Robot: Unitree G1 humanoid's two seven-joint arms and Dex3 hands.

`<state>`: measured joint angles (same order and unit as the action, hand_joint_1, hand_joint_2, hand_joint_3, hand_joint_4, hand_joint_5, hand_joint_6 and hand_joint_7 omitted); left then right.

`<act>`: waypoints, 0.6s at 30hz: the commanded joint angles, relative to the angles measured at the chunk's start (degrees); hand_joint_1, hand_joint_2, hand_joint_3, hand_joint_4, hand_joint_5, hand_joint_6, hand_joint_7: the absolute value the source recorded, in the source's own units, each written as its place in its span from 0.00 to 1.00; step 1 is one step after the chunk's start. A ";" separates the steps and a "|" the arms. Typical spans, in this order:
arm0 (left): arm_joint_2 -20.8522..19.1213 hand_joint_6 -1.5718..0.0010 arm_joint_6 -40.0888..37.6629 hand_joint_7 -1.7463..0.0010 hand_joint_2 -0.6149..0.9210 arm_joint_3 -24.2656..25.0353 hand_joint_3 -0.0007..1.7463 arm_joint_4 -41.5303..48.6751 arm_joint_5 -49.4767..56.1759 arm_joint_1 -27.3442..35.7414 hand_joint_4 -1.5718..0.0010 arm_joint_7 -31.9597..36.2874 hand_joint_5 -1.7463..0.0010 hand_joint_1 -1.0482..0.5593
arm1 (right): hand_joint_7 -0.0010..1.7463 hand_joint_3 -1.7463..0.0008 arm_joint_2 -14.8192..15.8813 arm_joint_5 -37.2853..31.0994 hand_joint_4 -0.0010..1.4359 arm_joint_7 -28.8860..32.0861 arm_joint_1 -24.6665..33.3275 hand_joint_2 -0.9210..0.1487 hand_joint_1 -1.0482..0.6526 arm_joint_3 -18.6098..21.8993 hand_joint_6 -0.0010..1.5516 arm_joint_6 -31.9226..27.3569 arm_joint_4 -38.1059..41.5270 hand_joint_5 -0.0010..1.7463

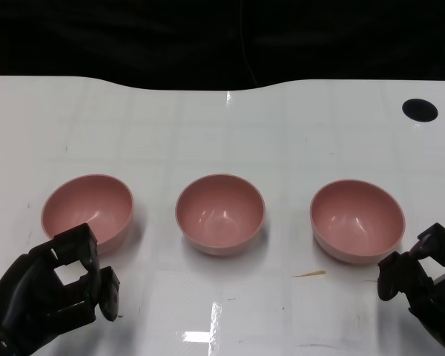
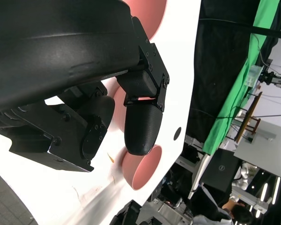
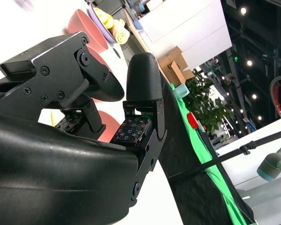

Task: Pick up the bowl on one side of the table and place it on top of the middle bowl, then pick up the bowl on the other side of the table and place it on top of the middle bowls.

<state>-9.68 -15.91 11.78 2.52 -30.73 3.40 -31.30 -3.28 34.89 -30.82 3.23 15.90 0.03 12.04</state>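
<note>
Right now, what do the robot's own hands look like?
Both the left hand and the right hand are matte black, built of blocky, angular segments with visible screws. The fingers end in rounded, textured tips. No silver forearm shows.

Three pink bowls sit upright in a row, well apart. They are the left bowl, middle bowl and right bowl. All are empty.

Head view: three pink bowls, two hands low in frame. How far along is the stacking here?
Nothing is stacked yet: the left bowl, middle bowl and right bowl each sit apart on the white table. Nothing is in hand: the left hand sits just in front of the left bowl, the right hand beside the right bowl, both holding nothing. Both pick-and-place steps are left.
</note>
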 commanded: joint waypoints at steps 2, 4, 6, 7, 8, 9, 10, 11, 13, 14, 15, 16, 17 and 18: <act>-0.87 0.48 0.47 0.00 0.90 0.42 0.81 -0.19 0.41 0.21 0.38 -0.10 0.00 0.75 | 0.70 0.35 0.75 0.28 0.63 0.11 -0.24 0.34 0.59 0.63 0.60 -0.16 0.29 0.96; -0.73 0.48 0.18 0.00 0.89 0.49 0.82 -0.37 0.25 0.19 0.38 0.19 0.00 0.75 | 0.70 0.36 0.71 0.16 0.63 0.11 -0.37 0.34 0.59 0.67 0.60 0.13 0.55 0.95; -0.59 0.47 -0.13 0.00 0.90 0.53 0.82 -0.64 0.12 0.18 0.38 0.56 0.00 0.75 | 0.71 0.35 0.64 0.10 0.63 0.22 -0.50 0.34 0.59 0.71 0.60 0.25 0.74 0.96; -0.58 0.47 -0.28 0.00 0.89 0.54 0.82 -0.73 0.10 0.17 0.38 0.71 0.00 0.74 | 0.71 0.34 0.61 0.10 0.63 0.17 -0.53 0.35 0.59 0.71 0.60 0.32 0.80 0.95; -0.60 0.47 -0.36 0.00 0.89 0.54 0.82 -0.78 0.14 0.17 0.37 0.79 0.00 0.74 | 0.71 0.34 0.60 0.12 0.63 0.07 -0.53 0.35 0.59 0.70 0.60 0.39 0.83 0.95; -0.64 0.47 -0.41 0.00 0.89 0.52 0.82 -0.88 0.21 0.19 0.37 0.88 0.00 0.74 | 0.71 0.34 0.59 0.13 0.63 -0.09 -0.54 0.35 0.59 0.67 0.60 0.51 0.87 0.95; -0.63 0.47 -0.48 0.00 0.89 0.53 0.82 -1.03 0.18 0.23 0.37 1.00 0.00 0.74 | 0.71 0.34 0.56 0.10 0.63 -0.12 -0.54 0.35 0.59 0.65 0.60 0.62 0.88 0.95; -0.62 0.48 -0.53 0.00 0.89 0.56 0.82 -1.14 0.10 0.29 0.37 1.05 0.00 0.74 | 0.71 0.34 0.52 0.09 0.63 -0.11 -0.52 0.35 0.59 0.63 0.60 0.67 0.86 0.95; -0.56 0.48 -0.38 0.00 0.90 0.59 0.82 -1.27 0.16 0.38 0.37 1.17 0.00 0.74 | 0.71 0.34 0.43 0.08 0.63 -0.12 -0.51 0.35 0.59 0.63 0.60 0.81 0.93 0.95; -0.53 0.48 -0.25 0.00 0.90 0.59 0.82 -1.30 0.28 0.41 0.37 1.25 0.00 0.75 | 0.70 0.34 0.42 0.07 0.63 -0.19 -0.52 0.35 0.59 0.63 0.60 0.90 0.99 0.95; -0.52 0.48 -0.03 0.00 0.90 0.60 0.82 -1.22 0.34 0.41 0.37 1.15 0.00 0.75 | 0.70 0.34 0.37 0.04 0.64 -0.21 -0.51 0.35 0.59 0.62 0.60 1.02 1.01 0.95; -0.30 0.48 0.37 0.00 0.90 0.58 0.83 -1.48 0.87 0.52 0.37 1.87 0.00 0.75 | 0.70 0.34 0.33 0.08 0.63 -0.32 -0.54 0.35 0.59 0.62 0.60 1.12 1.10 0.95; 0.37 0.49 2.29 0.00 0.89 0.46 0.82 -1.84 2.34 0.80 0.37 3.19 0.00 0.76 | 0.70 0.35 0.29 0.06 0.63 -0.32 -0.57 0.34 0.58 0.62 0.60 1.22 1.19 0.95; 1.03 0.51 4.42 0.00 0.88 0.27 0.82 -2.17 3.97 1.11 0.39 4.54 0.00 0.78 | 0.70 0.36 0.29 0.04 0.63 -0.33 -0.59 0.34 0.58 0.61 0.60 1.28 1.27 0.95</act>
<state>-8.87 -13.86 11.70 1.06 -28.50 3.70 -28.51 -3.28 34.87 -30.87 3.05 15.94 0.36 12.84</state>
